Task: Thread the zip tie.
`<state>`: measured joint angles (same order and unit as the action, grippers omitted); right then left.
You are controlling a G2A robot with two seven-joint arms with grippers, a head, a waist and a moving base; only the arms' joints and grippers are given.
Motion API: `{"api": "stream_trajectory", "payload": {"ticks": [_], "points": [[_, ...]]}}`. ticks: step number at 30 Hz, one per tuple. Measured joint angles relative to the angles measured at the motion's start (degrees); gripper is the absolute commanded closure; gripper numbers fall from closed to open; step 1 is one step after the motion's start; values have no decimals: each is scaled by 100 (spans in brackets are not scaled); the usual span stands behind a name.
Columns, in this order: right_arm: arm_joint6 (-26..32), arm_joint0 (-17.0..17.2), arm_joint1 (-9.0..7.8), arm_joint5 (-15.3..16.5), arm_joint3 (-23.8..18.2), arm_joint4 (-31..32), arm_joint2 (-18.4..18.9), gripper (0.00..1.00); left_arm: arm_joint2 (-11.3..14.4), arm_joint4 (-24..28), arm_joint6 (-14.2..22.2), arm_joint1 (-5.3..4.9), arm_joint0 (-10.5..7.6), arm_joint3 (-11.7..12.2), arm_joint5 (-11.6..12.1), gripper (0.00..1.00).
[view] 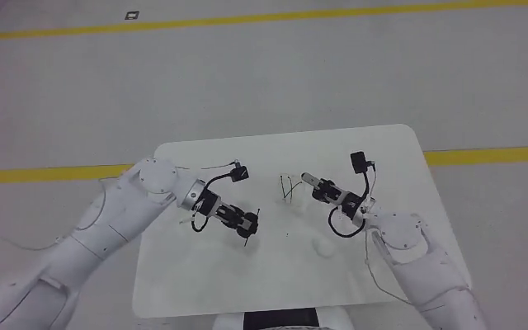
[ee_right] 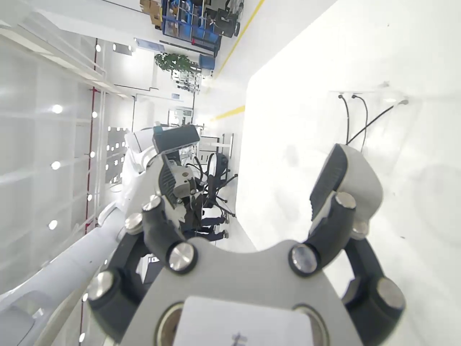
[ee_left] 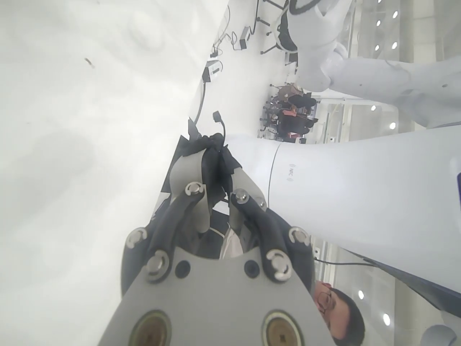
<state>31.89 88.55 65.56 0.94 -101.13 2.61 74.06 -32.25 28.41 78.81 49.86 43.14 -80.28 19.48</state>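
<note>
My left gripper (view: 249,223) hovers over the middle of the white table (view: 198,280), shut on a black zip tie (view: 255,218). In the left wrist view the zip tie (ee_left: 220,123) juts out past the closed, black-taped fingertips (ee_left: 201,145), its head end curling up. Three more black zip ties (view: 289,189) rest farther back on the table, two of them crossing. My right gripper (view: 308,177) is just to their right, open, with nothing in it. From the right wrist, those ties (ee_right: 356,116) are just beyond the spread fingers (ee_right: 329,178).
A small white lump (view: 323,246) sits on the table in front of the right gripper, also visible from the left wrist as a faint bump (ee_left: 144,34). The table's far edge (view: 289,134) borders a grey floor with yellow lines.
</note>
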Motion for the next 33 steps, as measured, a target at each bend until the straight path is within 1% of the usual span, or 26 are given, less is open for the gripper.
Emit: {"api": "stream_trajectory", "payload": {"ticks": [5, 6, 9, 13, 20, 22, 30, 33], "points": [[35, 3, 1, 12, 12, -22, -20, 0, 16, 16, -51, 6, 29, -7, -13, 100], [99, -7, 1, 53, 36, -51, -40, 0, 27, 36, -87, 12, 47, -10, -11, 100], [551, -104, -3, 257, 210, -381, -93, 0, 115, 303, 73, 46, 40, 4, 0, 100], [1307, -344, -9, 419, 484, -821, -203, 0, 425, 563, 84, 69, -124, 29, 0, 100], [2194, -781, 18, 592, 865, -1444, -485, 0, 896, 794, 83, 100, -458, 177, 0, 100], [2225, -793, 18, 598, 878, -1470, -486, 0, 922, 810, 83, 106, -527, 256, 0, 100], [2245, -785, 17, 549, 853, -1459, -537, 0, 916, 804, 83, 106, -525, 259, 0, 100], [2768, -924, 16, 390, 932, -1766, -667, 0, 916, 804, 83, 106, -525, 260, 0, 100]]}}
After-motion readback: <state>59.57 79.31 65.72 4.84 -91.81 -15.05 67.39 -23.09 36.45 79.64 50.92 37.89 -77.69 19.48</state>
